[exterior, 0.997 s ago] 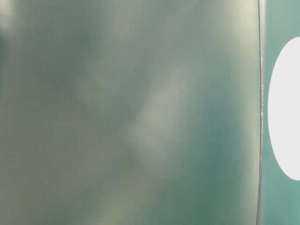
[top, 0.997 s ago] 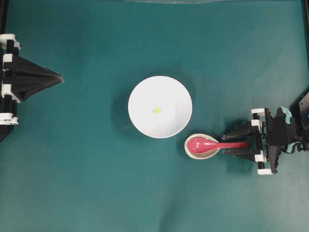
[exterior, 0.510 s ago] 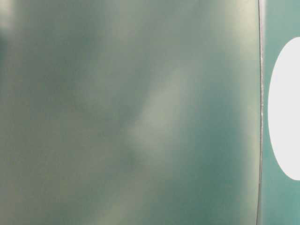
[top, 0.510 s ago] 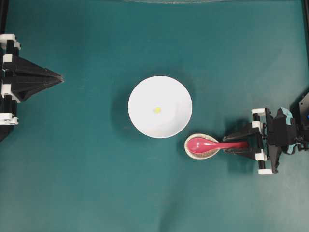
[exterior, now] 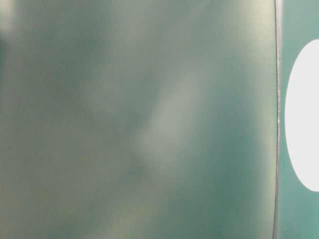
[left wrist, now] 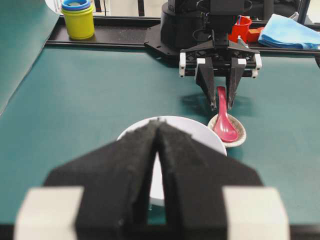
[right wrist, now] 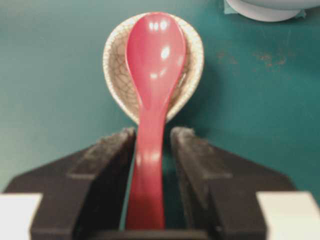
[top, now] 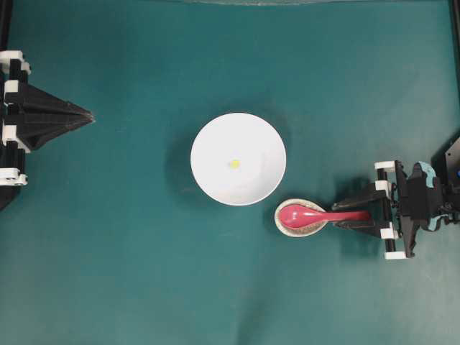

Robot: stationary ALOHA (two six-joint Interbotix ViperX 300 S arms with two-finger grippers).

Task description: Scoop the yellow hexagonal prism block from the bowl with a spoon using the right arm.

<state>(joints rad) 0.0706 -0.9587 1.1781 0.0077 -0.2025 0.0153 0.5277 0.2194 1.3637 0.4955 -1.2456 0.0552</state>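
Observation:
The white bowl [top: 208,136] sits mid-table with the tiny yellow hexagonal prism block [top: 234,164] near its centre. The red-pink spoon [top: 305,214] lies with its scoop in a speckled spoon rest [top: 287,227] just right of the bowl. My right gripper [top: 338,214] straddles the spoon's handle [right wrist: 150,165]. Its jaws are narrowed but open, and a slit of table shows beside the handle in the right wrist view. My left gripper [top: 92,116] is shut and empty at the far left, pointing towards the bowl [left wrist: 200,135]. The block is hidden in both wrist views.
Behind the right arm's base, off the mat, stand stacked yellow and blue cups [left wrist: 78,19], a red-orange object [left wrist: 240,27] and a blue cloth [left wrist: 295,30]. The table-level view is mostly a blur, so it shows nothing I can place.
The right gripper's jaws have narrowed around the spoon handle over the last second. The spoon, bowl, block and left arm have not moved.

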